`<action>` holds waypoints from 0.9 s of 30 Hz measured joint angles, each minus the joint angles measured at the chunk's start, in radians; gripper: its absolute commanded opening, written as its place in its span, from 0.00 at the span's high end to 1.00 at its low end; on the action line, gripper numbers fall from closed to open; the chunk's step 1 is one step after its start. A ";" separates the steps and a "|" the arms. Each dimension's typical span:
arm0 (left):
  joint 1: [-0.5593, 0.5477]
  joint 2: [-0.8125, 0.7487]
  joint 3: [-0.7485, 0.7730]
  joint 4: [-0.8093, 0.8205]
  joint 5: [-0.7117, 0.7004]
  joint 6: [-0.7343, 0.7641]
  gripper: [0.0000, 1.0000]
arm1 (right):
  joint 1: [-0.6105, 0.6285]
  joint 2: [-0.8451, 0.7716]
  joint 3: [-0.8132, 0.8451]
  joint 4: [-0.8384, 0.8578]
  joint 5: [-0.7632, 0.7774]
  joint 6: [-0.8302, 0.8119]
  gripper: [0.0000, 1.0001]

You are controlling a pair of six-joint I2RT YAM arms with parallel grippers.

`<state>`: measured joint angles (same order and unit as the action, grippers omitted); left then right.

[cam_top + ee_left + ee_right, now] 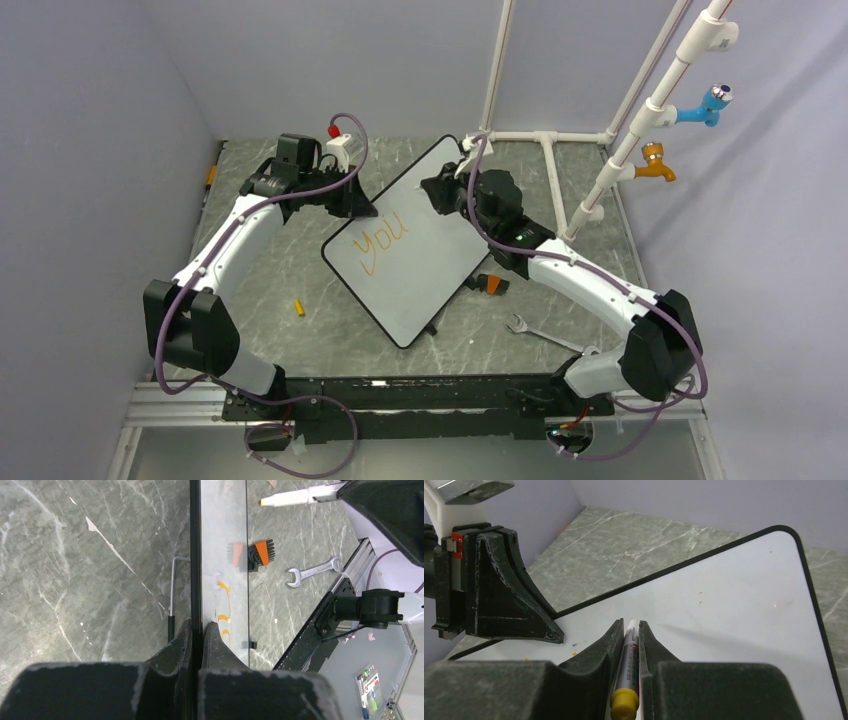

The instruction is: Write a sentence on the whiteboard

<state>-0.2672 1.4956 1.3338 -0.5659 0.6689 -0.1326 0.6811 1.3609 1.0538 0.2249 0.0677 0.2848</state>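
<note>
The whiteboard (425, 262) lies slanted in the middle of the table, with the orange word "you" (383, 240) on its upper left part. My left gripper (357, 207) is shut on the board's black rim (195, 555), one finger on each face (198, 626). My right gripper (440, 190) is shut on a grey marker with a yellow end (628, 665), over the board's far corner (734, 610). In the left wrist view the marker's orange tip (262, 501) stands a little off the board face, and orange strokes (225, 611) show there.
A yellow marker cap (298, 307) lies left of the board. An orange-and-black hex key set (490, 283) and a wrench (540, 332) lie to its right. A white pipe frame (560, 140) with blue and orange taps stands at the back right. Walls close in on the left and behind.
</note>
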 measured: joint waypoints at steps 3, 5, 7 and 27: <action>0.000 0.000 0.000 0.000 0.000 0.000 1.00 | 0.000 0.016 0.000 0.013 -0.019 0.004 1.00; 0.000 0.000 0.000 0.000 0.000 0.000 1.00 | 0.000 0.026 0.003 0.018 -0.030 0.007 1.00; 0.000 0.000 0.000 0.000 0.000 0.000 1.00 | 0.000 0.038 0.010 0.023 -0.037 0.008 1.00; 0.000 0.000 0.000 0.000 0.000 0.000 1.00 | 0.000 0.126 0.026 0.098 -0.104 0.002 1.00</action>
<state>-0.2672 1.4956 1.3338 -0.5659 0.6693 -0.1326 0.6811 1.4868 1.0801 0.3233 -0.0360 0.2867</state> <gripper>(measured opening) 0.047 0.157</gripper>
